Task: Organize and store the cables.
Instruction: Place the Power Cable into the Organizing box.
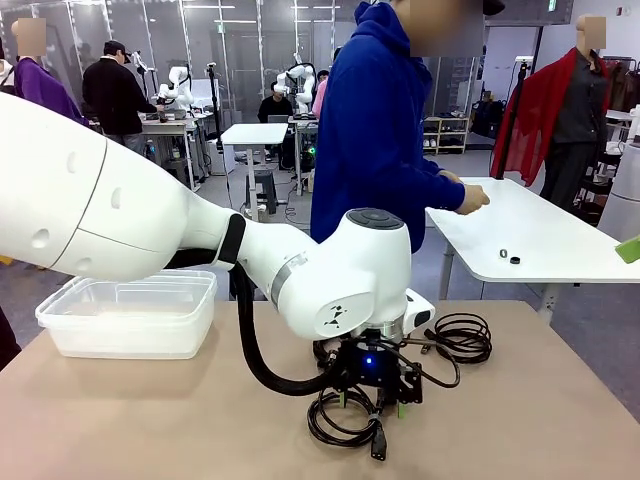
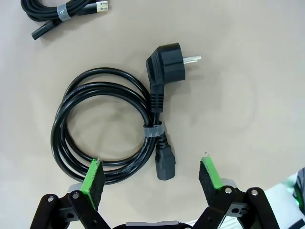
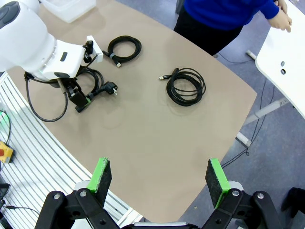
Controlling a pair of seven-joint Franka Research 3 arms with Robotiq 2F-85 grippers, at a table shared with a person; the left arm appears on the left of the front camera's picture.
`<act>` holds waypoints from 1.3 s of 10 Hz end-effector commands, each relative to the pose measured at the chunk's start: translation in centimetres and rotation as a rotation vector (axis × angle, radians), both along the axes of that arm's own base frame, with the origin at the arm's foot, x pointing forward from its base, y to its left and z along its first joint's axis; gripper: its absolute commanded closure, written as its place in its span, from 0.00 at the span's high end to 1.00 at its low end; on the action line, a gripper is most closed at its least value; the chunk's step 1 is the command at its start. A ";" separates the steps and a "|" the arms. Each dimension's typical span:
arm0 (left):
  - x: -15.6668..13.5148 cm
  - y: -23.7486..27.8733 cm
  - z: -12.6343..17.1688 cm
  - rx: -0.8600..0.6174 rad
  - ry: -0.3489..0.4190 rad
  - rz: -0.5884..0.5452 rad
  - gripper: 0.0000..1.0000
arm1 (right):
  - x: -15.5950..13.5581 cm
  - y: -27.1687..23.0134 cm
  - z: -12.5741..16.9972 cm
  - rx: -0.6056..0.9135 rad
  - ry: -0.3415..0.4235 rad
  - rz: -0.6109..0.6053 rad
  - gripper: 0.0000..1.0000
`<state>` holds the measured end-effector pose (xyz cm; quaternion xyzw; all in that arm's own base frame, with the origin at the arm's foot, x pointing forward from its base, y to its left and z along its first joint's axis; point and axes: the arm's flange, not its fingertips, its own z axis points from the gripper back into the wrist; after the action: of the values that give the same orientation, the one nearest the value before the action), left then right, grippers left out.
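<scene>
Hovering left gripper, jaws spread, brackets the power-cord coil at its tie, likely so one pinch holds all loops; right gripper spread, parked clear.

No legible words or numbers, small black logo mark on left arm

Thin cable coil partly off-frame

Front: fixed, low between arms, faces across table toward person | Left wrist: close, straight down on power-cable coil | Right wrist: high, oblique, wide over same table | Shared: that coil, left arm, all views.
</scene>
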<state>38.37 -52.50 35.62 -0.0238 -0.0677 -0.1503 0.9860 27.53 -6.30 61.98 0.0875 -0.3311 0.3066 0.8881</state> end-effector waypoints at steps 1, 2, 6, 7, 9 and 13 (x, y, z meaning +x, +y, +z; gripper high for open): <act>-0.5 -0.2 -1.1 -0.005 -0.053 0.061 1.00 | 0.0 0.0 0.0 -0.001 0.001 0.000 1.00; -0.2 -0.4 -1.3 0.006 -0.046 0.074 1.00 | 0.0 0.0 0.0 -0.001 0.001 0.000 1.00; 1.1 -0.4 -2.6 -0.016 -0.022 0.093 1.00 | 0.0 0.0 0.0 -0.001 0.001 0.000 1.00; 1.4 -0.4 -3.0 -0.028 -0.017 0.095 1.00 | 0.0 0.0 0.0 -0.001 0.001 0.000 1.00; 1.8 -0.7 -3.7 -0.029 -0.012 0.091 1.00 | 0.0 0.0 0.0 -0.001 0.001 0.000 1.00; 2.7 -1.3 -4.6 -0.035 -0.010 0.097 1.00 | 0.0 0.0 0.0 -0.001 0.001 0.000 1.00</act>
<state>40.90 -53.14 31.27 -0.0320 -0.0712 -0.1075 0.9911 27.53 -6.30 61.99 0.0875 -0.3311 0.3066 0.8881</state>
